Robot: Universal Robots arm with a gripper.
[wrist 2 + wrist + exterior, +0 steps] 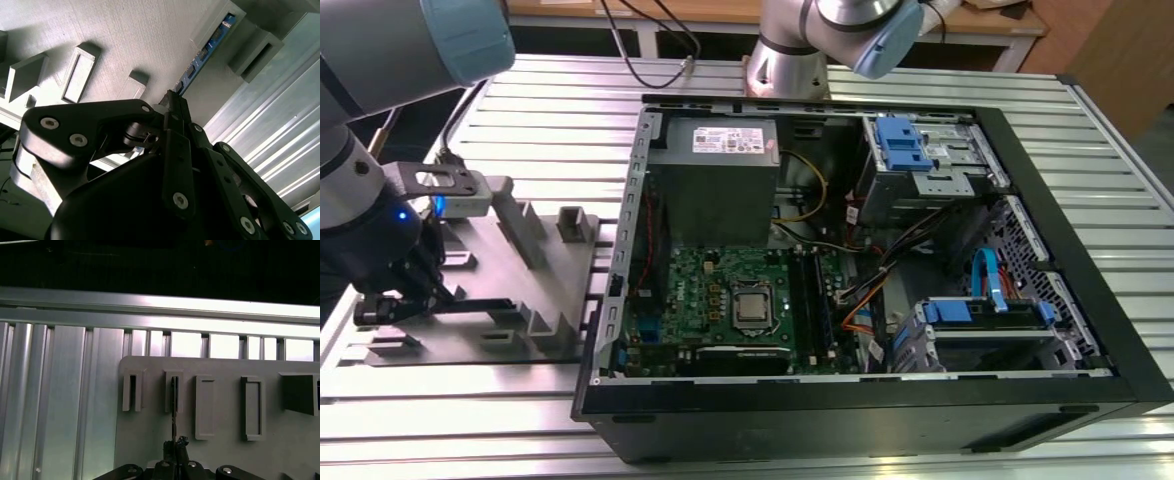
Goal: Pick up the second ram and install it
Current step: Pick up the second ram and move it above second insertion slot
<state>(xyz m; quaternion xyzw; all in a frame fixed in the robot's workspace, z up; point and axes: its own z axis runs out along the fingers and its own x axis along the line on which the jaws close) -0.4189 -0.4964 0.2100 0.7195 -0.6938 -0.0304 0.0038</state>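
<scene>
Black linkage bars taper to jaws drawn narrow, closed as far as I can judge on the near end of the second ram [206, 51]. It stands on its thin edge directly ahead of the jaws and runs straight away from them, its far end seated in a slotted holder [167, 395] on the grey fixture plate [150, 440]. The stick looks light and stiff but fragile. It is best pinched across its flat faces near the bare board edge, clear of the chips and the contact edge, and kept square so it does not twist. Beyond the plate lies the ribbed aluminium desk [60, 390]. Well away from the jaws sits the open computer case [1067, 330] with its green motherboard [720, 300].
</scene>
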